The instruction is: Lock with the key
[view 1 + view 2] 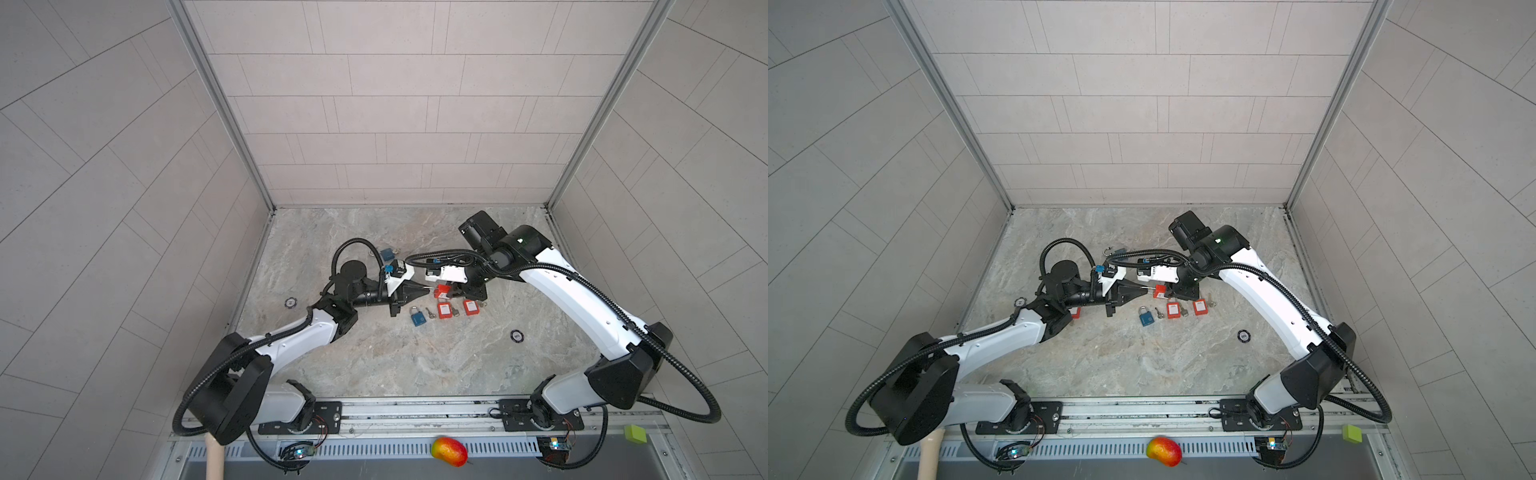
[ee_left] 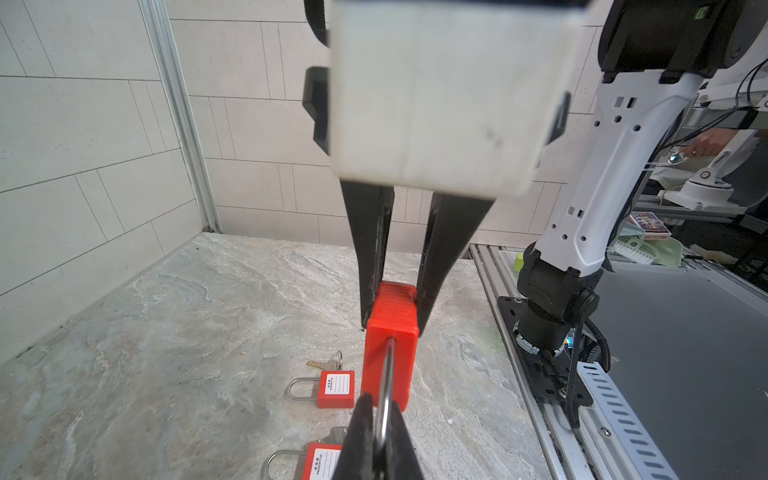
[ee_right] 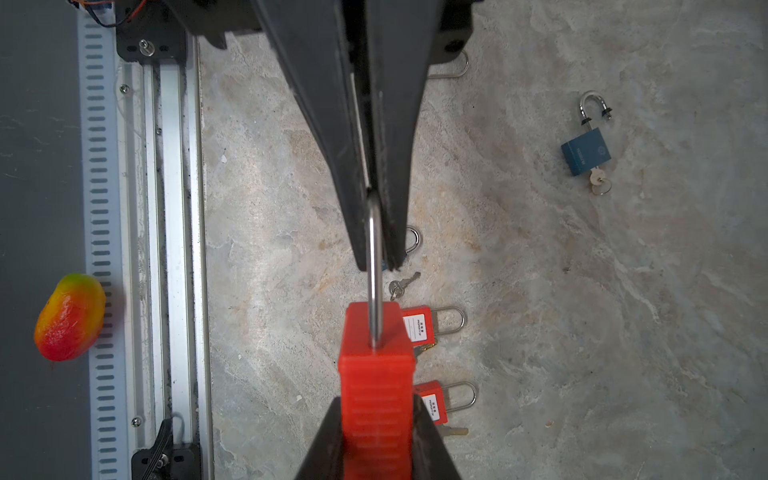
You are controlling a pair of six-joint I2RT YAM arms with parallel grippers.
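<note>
L gripper (image 1: 424,287) pinches shackle (image 3: 375,270), R gripper (image 2: 392,316) part-open clamps red padlock (image 3: 376,395) body; I read long axis btw them.

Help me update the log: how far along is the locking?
Seemingly done: the near blue padlock and two red ones beside it lie shut. In hand: a red padlock, right jaws on its body, left jaws pinching its shackle; whether it has latched is unclear. Remaining: the far blue padlock lies open, key inserted.
</note>
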